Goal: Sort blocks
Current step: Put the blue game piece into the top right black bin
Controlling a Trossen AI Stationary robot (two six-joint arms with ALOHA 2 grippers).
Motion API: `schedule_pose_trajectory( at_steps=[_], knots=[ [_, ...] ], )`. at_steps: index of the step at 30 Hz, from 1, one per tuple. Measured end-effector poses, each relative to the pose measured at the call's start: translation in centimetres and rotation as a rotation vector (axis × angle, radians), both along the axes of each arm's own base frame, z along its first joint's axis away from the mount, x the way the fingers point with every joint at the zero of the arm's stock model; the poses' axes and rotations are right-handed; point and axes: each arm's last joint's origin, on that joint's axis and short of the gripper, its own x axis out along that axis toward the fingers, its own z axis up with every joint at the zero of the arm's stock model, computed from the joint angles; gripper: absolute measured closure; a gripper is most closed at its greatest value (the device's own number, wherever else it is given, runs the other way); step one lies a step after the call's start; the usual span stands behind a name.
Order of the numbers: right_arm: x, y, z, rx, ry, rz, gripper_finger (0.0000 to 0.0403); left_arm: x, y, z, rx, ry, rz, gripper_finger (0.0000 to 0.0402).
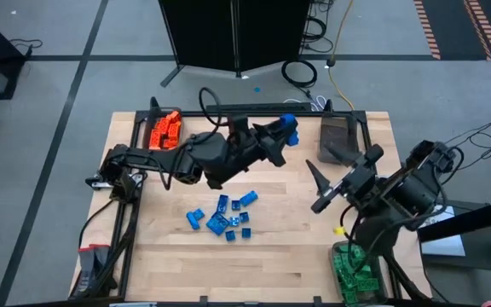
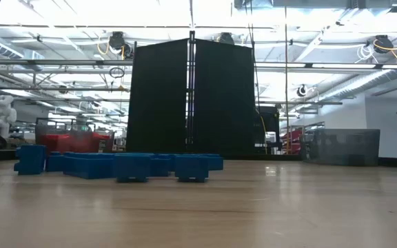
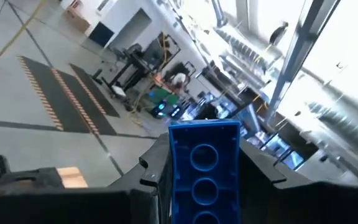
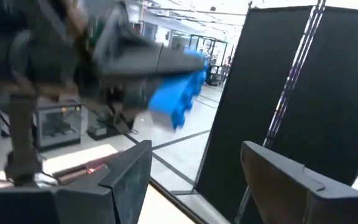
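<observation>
A blue brick [image 3: 204, 168] sits clamped between the fingers of the left gripper [image 1: 286, 130], carried high over the far side of the table [image 1: 297, 247] and just short of the grey bin [image 1: 341, 136] at the far right, which appears to hold no bricks yet. The rest of the blue bricks [image 1: 227, 217], about ten of them, lie in a loose cluster on the bare wood near the middle of the table; the level view across the table shows them in a low row [image 2: 116, 165]. Orange bricks [image 1: 165, 130] already fill the bin at the far left corner, and green bricks [image 1: 356, 271] fill the bin at the near right edge, so those two colours look finished. What appears left is the blue pile, one piece at a time. The right gripper [image 1: 320, 188] hangs over the right side of the table, fingers apart and holding nothing, near the grey bin.
</observation>
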Motion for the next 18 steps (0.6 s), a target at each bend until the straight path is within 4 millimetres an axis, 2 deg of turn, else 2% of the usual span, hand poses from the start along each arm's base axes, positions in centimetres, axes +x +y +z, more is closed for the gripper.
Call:
schedule_pose_trajectory(
  at_steps=[4,10,14,18],
  knots=[
    [-0.1,-0.2,2.0,0.065,-0.033,0.04,0.0161,0.2,-0.5,-0.1,0.047,0.017,-0.041,0.0283],
    [0.8,-0.9,4.6,0.21,-0.04,0.297,0.0161,1.1,-1.1,-0.7,0.117,0.025,-0.14,0.0283],
    [1.4,-1.2,5.0,0.216,-0.04,0.363,0.0161,1.3,-1.1,-0.9,0.126,0.034,-0.147,0.0283],
    [1.3,-1.3,4.7,0.188,-0.003,0.334,0.0161,1.2,-1.3,-0.7,0.194,0.053,-0.128,0.0283]
  ],
)
